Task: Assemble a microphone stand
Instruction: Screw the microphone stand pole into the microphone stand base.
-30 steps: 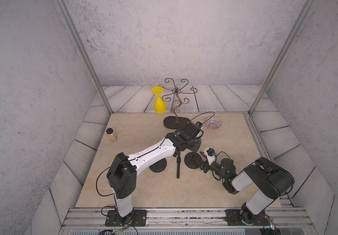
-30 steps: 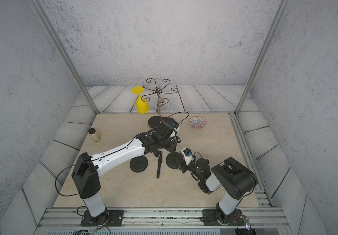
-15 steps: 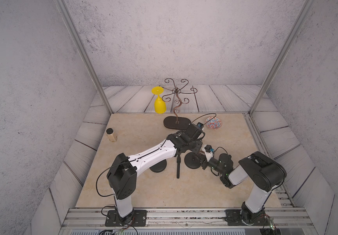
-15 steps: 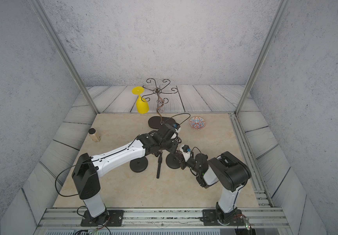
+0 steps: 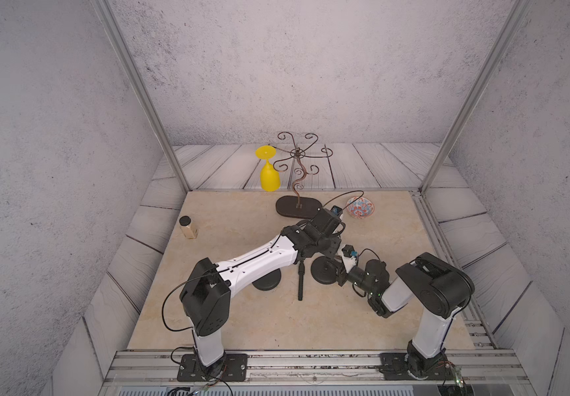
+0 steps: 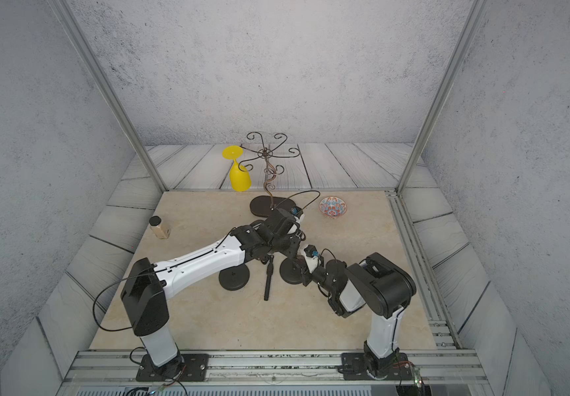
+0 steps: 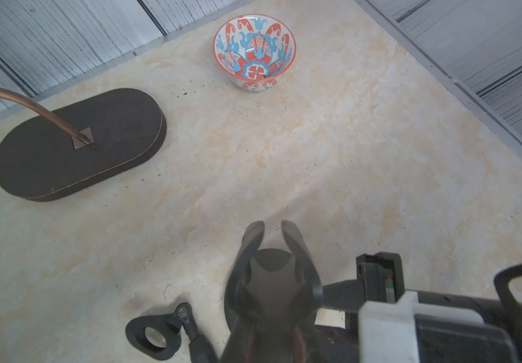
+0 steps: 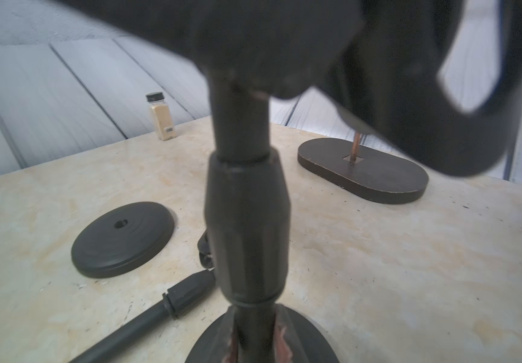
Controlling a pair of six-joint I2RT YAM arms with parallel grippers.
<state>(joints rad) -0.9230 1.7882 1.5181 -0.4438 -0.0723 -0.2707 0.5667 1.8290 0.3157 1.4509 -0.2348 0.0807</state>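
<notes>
I see the pole (image 8: 247, 220) standing upright on the round base (image 5: 321, 276). The right gripper (image 8: 255, 342) clamps the pole just above that base; the left gripper (image 7: 272, 339) is closed on the clip (image 7: 272, 283), above the base.

- No word, brand, number or sign can be read in any view
- The spice jar (image 8: 162, 120) has a small label low on its side with a dark mark on it; in the right wrist view it is too small and soft to make out
- In both top views the same jar (image 5: 188, 228) is too small to show any print
</notes>
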